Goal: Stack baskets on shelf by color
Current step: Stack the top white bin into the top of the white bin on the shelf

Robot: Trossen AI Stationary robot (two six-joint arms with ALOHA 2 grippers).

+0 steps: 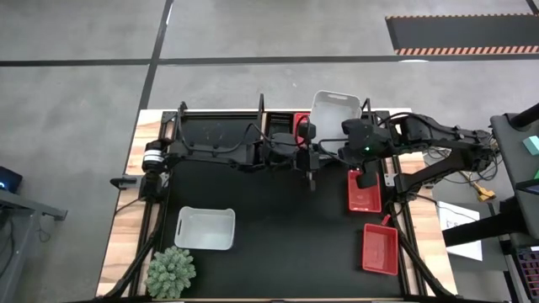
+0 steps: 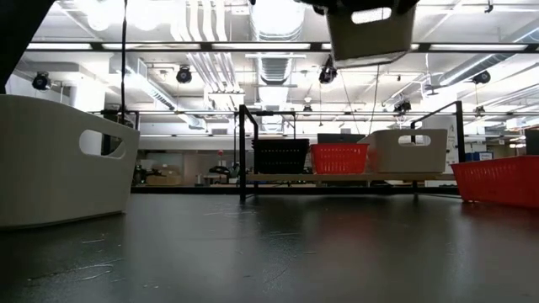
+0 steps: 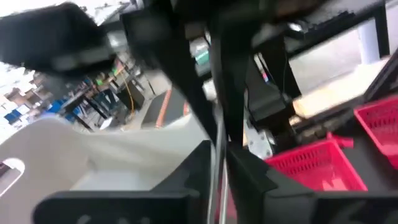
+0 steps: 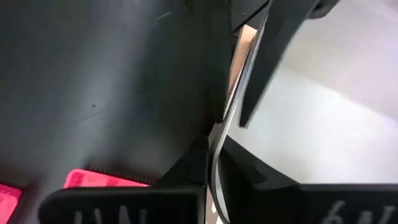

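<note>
High view. I see the light-brown wooden shelf point(image 1: 282, 122) framed in thin black rods at the far edge of the black tabletop mat point(image 1: 278, 236). A translucent white plastic basket point(image 1: 335, 111) is tilted above the shelf's right part, with both arms meeting at it. My right gripper point(image 1: 324, 151) reaches in from the right; my left gripper point(image 1: 310, 164) comes from the left. A red slotted basket point(image 1: 301, 124) sits on the shelf just beside the white one. Two more red slotted baskets lie on the mat at right, one near the shelf point(image 1: 364, 192), one nearer the front edge point(image 1: 380, 249). A second white basket point(image 1: 205, 228) rests front left, close to a spiky green plant point(image 1: 171, 270).

Low view. On the shelf point(image 2: 337, 177) stand a black slotted basket point(image 2: 280, 156), the red one point(image 2: 339, 157) and a white one point(image 2: 410, 150). The lifted white basket point(image 2: 370, 34) hangs at the top edge.

Left wrist view. My left fingers point(image 3: 249, 180) stand nearly together with a thin white basket wall point(image 3: 216, 168) between them.

Right wrist view. My right fingers point(image 4: 193, 168) are pressed together on a thin pale wall edge point(image 4: 233, 106).
</note>
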